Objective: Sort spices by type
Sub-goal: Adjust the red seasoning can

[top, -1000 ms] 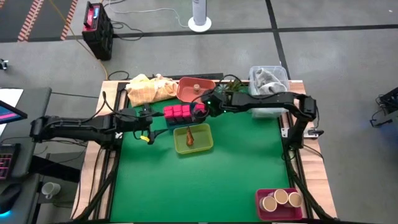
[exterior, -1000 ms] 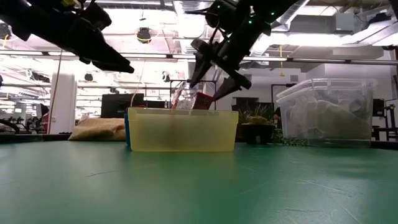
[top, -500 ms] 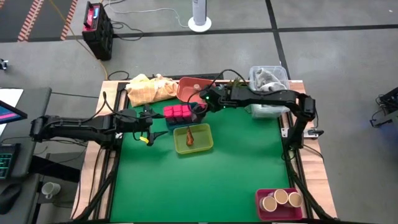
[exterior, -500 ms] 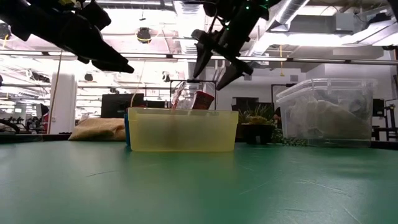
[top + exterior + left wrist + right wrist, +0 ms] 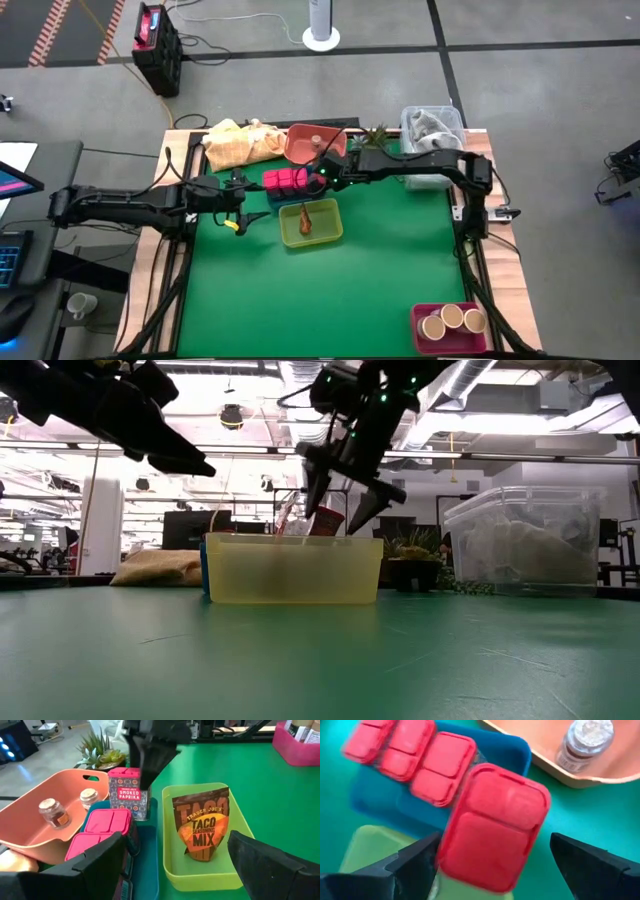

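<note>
Since the earlier frame the right pincer (image 5: 318, 180) has dropped back toward the red-lidded paprika tins (image 5: 284, 180), fingers spread, grasping nothing. Left wrist view: the left pincer (image 5: 175, 865) is released too, the taco seasoning packet (image 5: 202, 830) in the yellow-green bin (image 5: 165, 865) ahead of it. Right wrist view: 1 tin (image 5: 492, 827) sits between its fingers.
</note>
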Tool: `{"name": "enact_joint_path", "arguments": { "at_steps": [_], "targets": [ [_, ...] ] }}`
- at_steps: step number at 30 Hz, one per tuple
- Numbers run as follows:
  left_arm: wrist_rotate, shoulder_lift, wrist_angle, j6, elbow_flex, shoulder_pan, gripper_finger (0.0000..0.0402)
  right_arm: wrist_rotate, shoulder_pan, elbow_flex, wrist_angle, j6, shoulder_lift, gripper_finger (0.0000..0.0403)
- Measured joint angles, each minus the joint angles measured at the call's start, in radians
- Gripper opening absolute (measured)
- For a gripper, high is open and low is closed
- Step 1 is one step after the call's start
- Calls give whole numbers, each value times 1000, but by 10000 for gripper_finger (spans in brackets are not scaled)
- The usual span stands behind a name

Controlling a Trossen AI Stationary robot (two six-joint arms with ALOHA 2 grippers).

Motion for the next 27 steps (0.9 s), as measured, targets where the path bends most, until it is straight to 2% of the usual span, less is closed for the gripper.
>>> {"name": "enact_joint_path", "arguments": {
  "at_steps": [8,11,14,22,27],
  "targets": [
    [14,0,4,-4,0,0,338,-3,-9,0,66,2,25,395],
    [19,0,7,-4,0,0,338,-46,-21,0,60,-14,28,387],
    [19,0,7,-4,0,0,338,-90,-33,0,63,-17,28,360],
    [18,0,9,3,0,0,338,-100,-23,19,64,-52,28,242],
    [18,0,10,3,0,0,338,-102,-19,60,35,-88,28,241]
  ]
}}
